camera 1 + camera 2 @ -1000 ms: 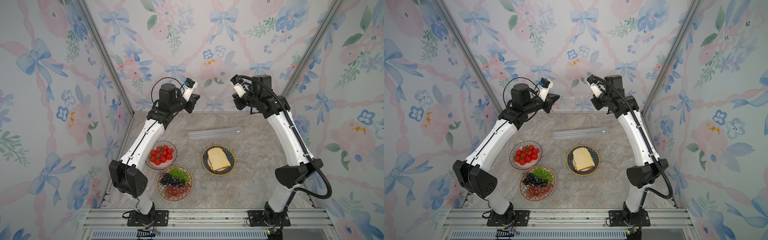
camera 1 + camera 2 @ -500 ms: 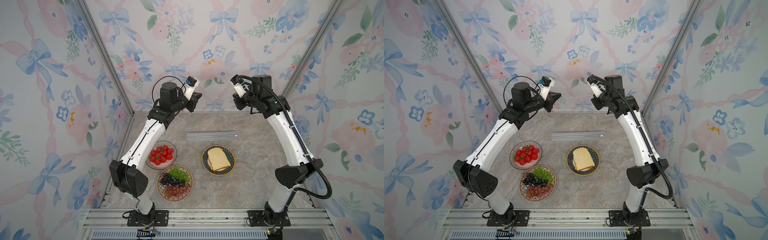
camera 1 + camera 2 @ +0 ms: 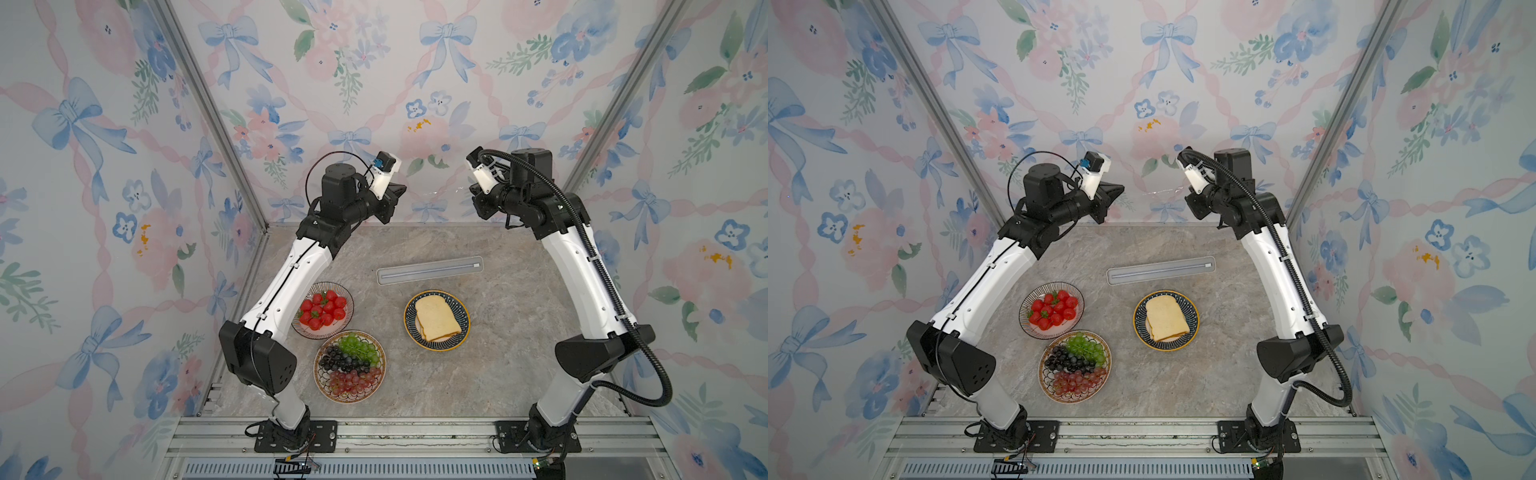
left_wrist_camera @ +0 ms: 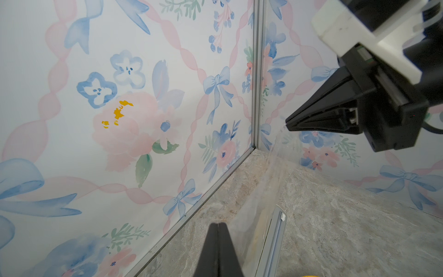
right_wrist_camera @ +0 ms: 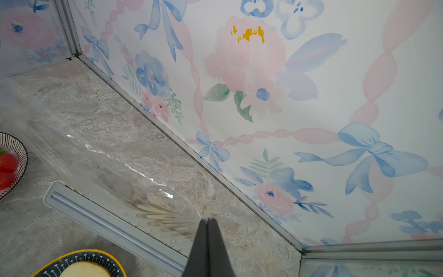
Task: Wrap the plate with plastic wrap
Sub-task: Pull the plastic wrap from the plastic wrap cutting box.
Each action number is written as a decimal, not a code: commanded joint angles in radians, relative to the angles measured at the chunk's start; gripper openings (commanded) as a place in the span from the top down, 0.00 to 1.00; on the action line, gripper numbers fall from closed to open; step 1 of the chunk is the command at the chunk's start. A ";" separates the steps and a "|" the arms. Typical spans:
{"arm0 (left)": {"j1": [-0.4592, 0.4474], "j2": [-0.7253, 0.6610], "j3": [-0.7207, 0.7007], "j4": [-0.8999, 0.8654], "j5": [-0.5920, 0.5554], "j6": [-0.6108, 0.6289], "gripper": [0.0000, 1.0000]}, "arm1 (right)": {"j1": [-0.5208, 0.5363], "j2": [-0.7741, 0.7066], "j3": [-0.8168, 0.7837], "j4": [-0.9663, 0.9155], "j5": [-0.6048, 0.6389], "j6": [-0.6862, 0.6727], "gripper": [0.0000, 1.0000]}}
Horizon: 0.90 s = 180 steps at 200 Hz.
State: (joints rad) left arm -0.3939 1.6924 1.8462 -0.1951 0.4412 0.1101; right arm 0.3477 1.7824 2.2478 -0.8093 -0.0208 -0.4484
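Stretching: left end effector [image 4: 217, 225] and right end effector [image 5: 209, 220] clamp plastic wrap [image 5: 115, 167] above the far edge of the counter [image 3: 519, 365]; the next move probably means lowering it evenly over the plate [image 3: 410, 328].

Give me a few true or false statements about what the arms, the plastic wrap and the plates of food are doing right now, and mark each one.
1. The left end effector and the right end effector are both shut on the plastic wrap. True.
2. The film covers the bread plate. False: the plate is uncovered, and the film is held up in the air between the arms.
3. The box lies flat on the table. True.
4. The strawberries and the grapes share one dish. False: each has its own dish.
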 commanded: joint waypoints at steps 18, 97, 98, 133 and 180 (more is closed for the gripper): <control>-0.013 -0.011 0.041 0.051 -0.006 -0.016 1.00 | -0.008 -0.064 -0.020 0.072 0.017 0.007 1.00; -0.021 -0.024 0.038 0.050 -0.010 -0.020 1.00 | -0.012 -0.094 -0.056 0.087 0.015 0.007 1.00; -0.021 -0.024 0.038 0.050 -0.010 -0.020 1.00 | -0.012 -0.094 -0.057 0.087 0.016 0.007 1.00; -0.025 -0.029 0.036 0.049 -0.007 -0.020 1.00 | -0.010 -0.106 -0.073 0.091 0.015 0.008 1.00; -0.029 -0.037 0.032 0.050 -0.009 -0.019 1.00 | -0.009 -0.117 -0.085 0.094 0.010 0.013 1.00</control>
State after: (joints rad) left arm -0.4141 1.6924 1.8557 -0.1955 0.4408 0.0998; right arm 0.3466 1.7199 2.1677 -0.7872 -0.0174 -0.4484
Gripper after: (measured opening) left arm 0.047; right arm 0.047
